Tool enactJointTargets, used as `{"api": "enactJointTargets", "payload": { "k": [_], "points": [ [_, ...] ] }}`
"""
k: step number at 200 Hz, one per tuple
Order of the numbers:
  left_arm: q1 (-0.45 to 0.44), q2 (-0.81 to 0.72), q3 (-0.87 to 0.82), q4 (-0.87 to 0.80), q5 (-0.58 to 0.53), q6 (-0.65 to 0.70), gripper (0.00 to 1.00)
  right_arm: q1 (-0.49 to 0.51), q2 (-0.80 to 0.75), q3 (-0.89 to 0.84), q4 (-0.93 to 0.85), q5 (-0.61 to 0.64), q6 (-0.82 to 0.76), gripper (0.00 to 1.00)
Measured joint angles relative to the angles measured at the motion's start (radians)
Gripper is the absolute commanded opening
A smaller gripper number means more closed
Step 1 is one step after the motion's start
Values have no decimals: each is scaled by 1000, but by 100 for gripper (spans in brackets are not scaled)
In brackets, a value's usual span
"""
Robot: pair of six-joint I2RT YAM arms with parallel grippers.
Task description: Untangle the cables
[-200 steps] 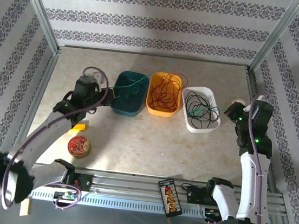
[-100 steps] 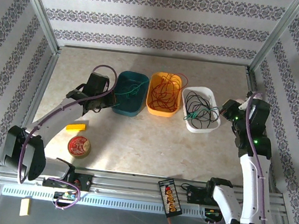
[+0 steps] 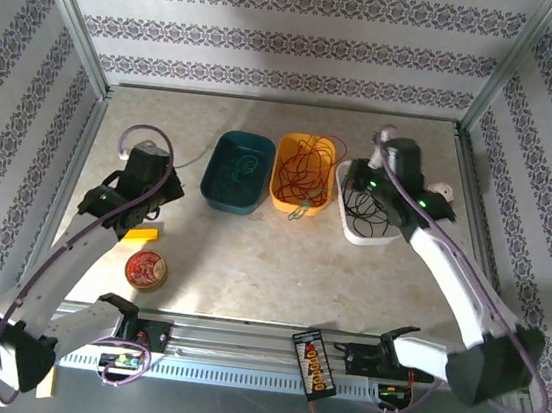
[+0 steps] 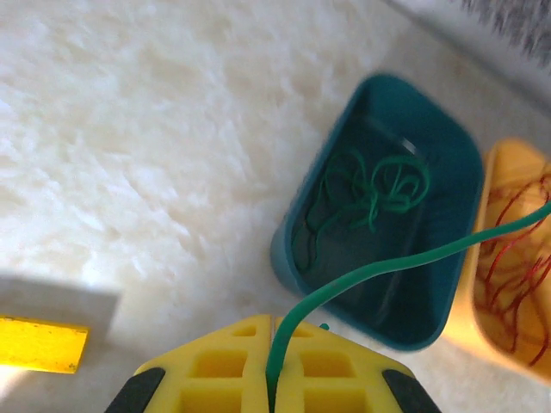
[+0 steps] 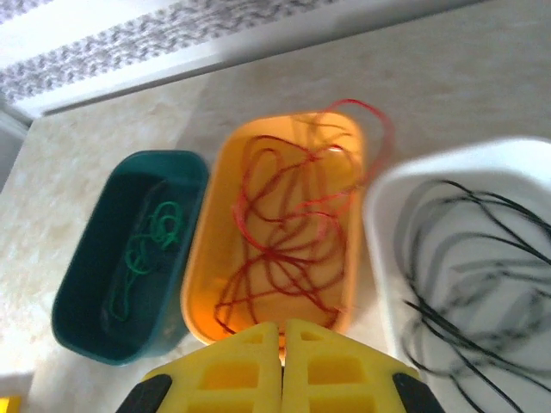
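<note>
Your left gripper [image 4: 272, 344] clamps a green cable [image 4: 387, 265] stretched over the teal bin [image 4: 288, 258]; right gripper [image 5: 282, 340] pinched on a green cable too, near the orange bin [image 5: 196, 275].

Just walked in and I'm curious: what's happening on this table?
It's an untangling job. The left claw is shut on a green cable that runs across the teal bin. The right claw is shut on a green cable too, near the orange bin of red cables. The black cables lie in the white bin.
</note>
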Motion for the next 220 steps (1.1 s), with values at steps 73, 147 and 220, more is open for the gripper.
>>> {"api": "enactJointTargets", "payload": {
  "k": [73,147,220],
  "points": [
    [0,-25,-14,37,-82,-42,0,187,801,742,16,51,-74,0],
    [0,40,-14,39,48,3,0,188,959,927,-38,-14,-88,54],
    [0,33,-39,60,138,23,0,171,647,627,168,-317,120,56]
  ]
}}
